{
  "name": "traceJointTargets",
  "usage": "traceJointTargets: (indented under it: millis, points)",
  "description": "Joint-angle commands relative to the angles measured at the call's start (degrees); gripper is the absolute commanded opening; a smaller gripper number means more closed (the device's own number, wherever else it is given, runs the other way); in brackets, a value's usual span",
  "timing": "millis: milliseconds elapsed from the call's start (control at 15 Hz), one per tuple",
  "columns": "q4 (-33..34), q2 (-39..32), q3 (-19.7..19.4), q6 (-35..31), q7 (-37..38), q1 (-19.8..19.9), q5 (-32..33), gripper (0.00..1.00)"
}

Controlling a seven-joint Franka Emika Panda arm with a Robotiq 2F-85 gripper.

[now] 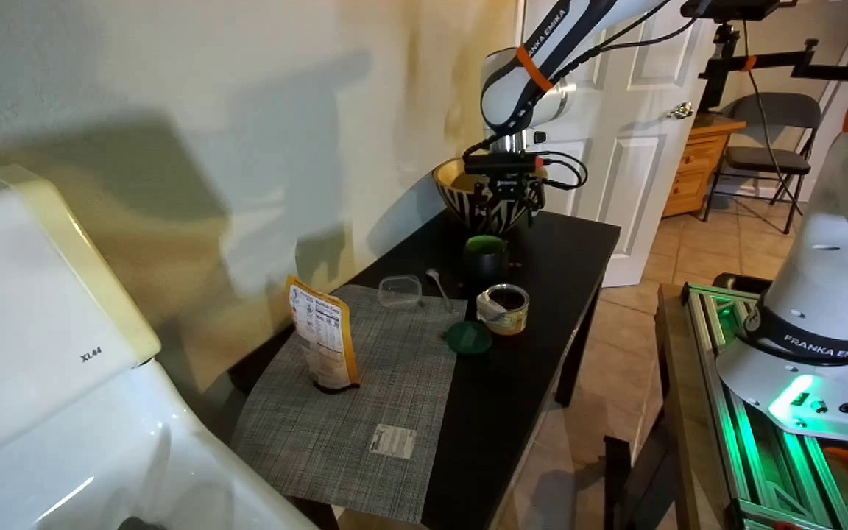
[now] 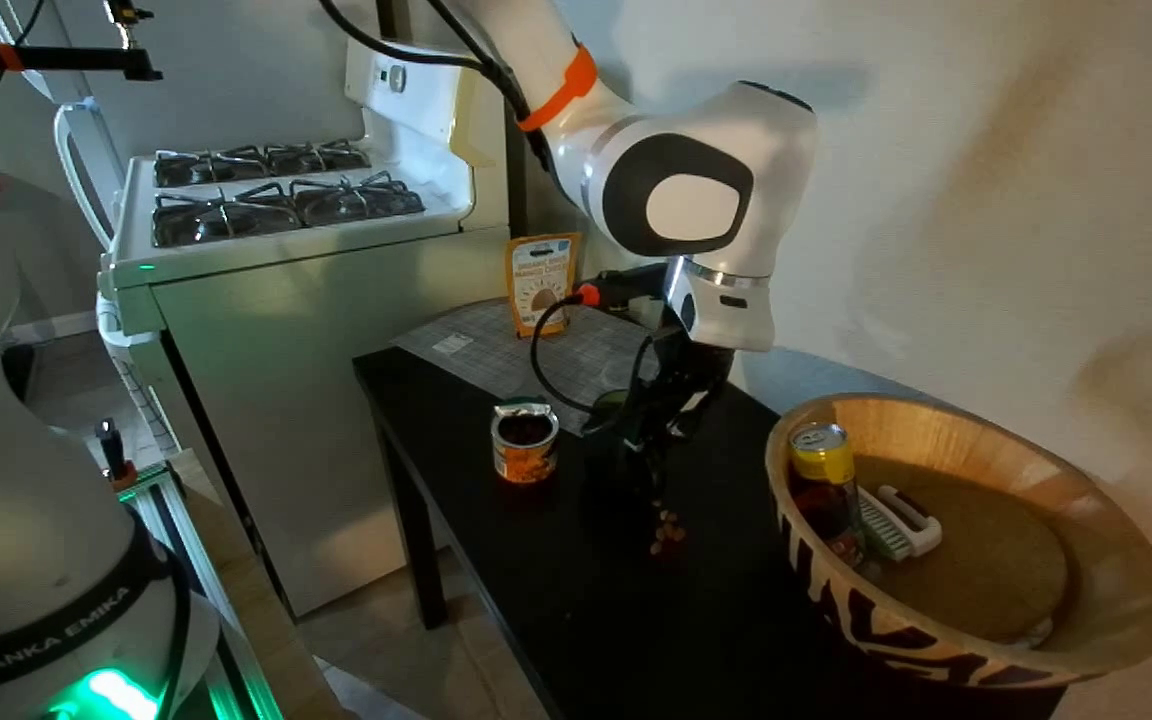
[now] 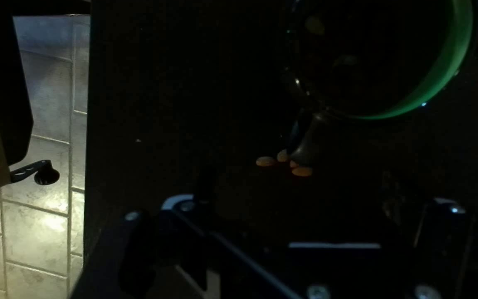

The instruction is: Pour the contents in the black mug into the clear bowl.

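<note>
The black mug (image 1: 486, 259) stands upright on the dark table, its inside looking green. In the wrist view, the mug (image 3: 380, 58) is at the upper right, with its handle pointing towards my jaws and a few dim bits inside. It is hard to make out in the other exterior picture, dark behind the gripper. The clear bowl (image 1: 400, 291), a low see-through dish, sits at the back of the grey mat. My gripper (image 1: 509, 212) is open and empty, pointing down above the table near the mug. Its spread fingers (image 3: 297, 193) are very dark in the wrist view.
Several small brown pieces (image 3: 265, 161) lie by the handle. An open can (image 2: 524, 445), a dark green round item (image 1: 468, 337), a white spoon (image 1: 437, 285) and a standing pouch (image 1: 324, 338) are nearby. The large striped bowl (image 2: 1116, 570) holds a yellow can and brush.
</note>
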State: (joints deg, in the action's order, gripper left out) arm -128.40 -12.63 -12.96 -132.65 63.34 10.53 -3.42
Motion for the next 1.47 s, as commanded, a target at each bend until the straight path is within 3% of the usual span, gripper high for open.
traceJointTargets:
  millis: [0,67,333,533,800,933,1133,1200,1333,1400]
  points:
    - [0.5,-3.0,-0.5,-2.9,7.2,-2.2,-1.0,1.00]
    - [0.7,-1.6,-0.6,0.1,0.5,-1.1,-0.6,1.00]
    - [0.9,-2.0,-0.7,0.1,-0.5,-1.2,-0.6,1.00]
    - [-0.5,-2.6,-0.7,-5.2,6.3,-1.9,-4.4,1.00]
    - [-2.0,-2.8,-1.1,-9.3,7.8,-2.4,-7.2,1.00]
    - [-2.8,-3.0,-1.3,-11.3,9.9,-2.8,-7.7,1.00]
    - [-4.2,-3.4,-1.9,-14.1,19.4,-4.5,-6.0,1.00]
    - [-4.3,-3.6,-1.9,-14.1,21.4,-4.9,-5.7,0.95]
    - [-4.5,-4.0,-1.6,-14.1,24.1,-5.6,-5.4,0.90]
    - [-4.3,-4.3,-1.4,-13.2,23.6,-5.7,-4.9,0.93]
